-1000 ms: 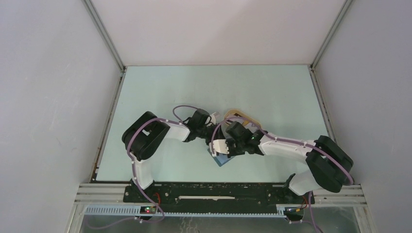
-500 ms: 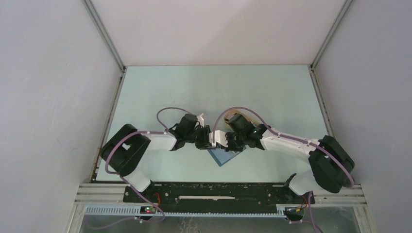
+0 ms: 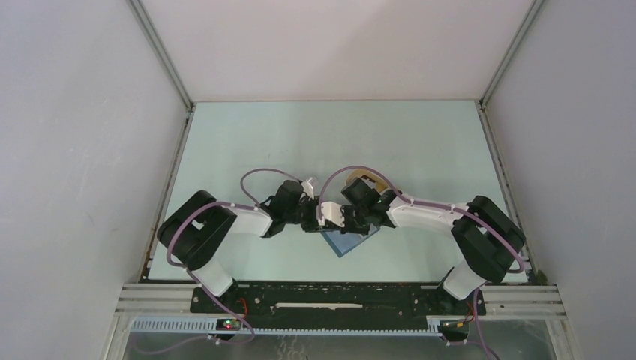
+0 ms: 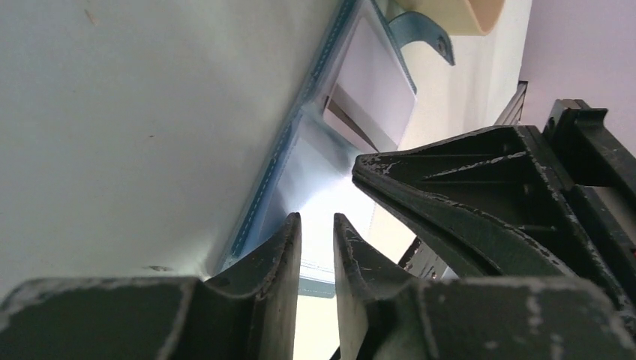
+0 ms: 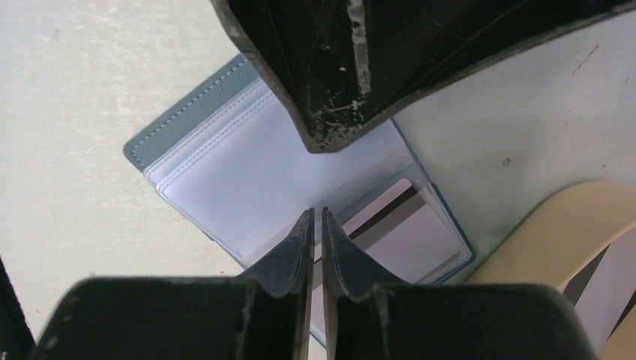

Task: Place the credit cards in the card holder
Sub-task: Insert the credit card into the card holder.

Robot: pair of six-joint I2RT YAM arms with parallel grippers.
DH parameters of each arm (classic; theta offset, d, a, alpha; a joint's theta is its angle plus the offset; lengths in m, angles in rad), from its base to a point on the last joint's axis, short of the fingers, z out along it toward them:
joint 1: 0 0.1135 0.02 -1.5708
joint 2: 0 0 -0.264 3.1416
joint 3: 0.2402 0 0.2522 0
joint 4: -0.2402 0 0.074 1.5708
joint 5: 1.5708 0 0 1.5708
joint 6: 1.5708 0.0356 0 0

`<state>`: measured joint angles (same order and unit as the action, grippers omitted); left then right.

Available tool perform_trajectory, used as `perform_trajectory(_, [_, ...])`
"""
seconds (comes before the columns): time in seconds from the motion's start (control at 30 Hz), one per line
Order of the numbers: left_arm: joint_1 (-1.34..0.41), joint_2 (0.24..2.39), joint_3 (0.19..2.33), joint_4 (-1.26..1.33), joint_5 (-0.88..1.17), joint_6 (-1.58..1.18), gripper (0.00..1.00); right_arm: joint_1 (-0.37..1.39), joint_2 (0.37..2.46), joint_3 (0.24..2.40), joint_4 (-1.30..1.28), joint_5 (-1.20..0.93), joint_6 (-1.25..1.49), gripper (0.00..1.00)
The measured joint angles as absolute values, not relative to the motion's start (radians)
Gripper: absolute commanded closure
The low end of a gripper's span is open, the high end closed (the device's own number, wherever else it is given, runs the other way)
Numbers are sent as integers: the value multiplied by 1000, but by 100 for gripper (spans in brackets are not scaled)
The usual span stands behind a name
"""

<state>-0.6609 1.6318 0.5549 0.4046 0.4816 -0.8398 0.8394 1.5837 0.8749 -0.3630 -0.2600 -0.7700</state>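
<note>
Card holder (image 3: 345, 244) lies open between both arms, one credit card (image 5: 420, 232) already pocketed (another sits in the tray (image 5: 540, 240)). Left gripper (image 4: 315, 240) is narrowly apart, right gripper (image 5: 316, 225) nearly shut. Ease that sleeve open gently!

The left claw (image 4: 316, 225) has been brought slightly toward 9 and narrowed; the right claw (image 5: 316, 217) has been shifted slightly toward 9.

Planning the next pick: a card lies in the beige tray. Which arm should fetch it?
Right, probably. The tray with that card lies beside the right gripper; the right arm separates the left gripper from it.
</note>
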Motion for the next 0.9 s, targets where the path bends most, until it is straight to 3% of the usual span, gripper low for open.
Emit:
perform_trajectory(0.47, [-662,1694,580,400,501,-860,81,820,1600,876,-337,-167,-729,85])
perform_trajectory(0.63, [-662,1697,585,398,505,-861,75,802,1576,876,-342,-184,-704,77])
perform_trajectory(0.8, [-662,1661,585,381,496,-853,69,764,1483,876,-387,-268,-698,60])
perform_trajectory(0.9, [-664,1579,584,356,469,-828,68,721,1423,879,-423,-319,-696,57])
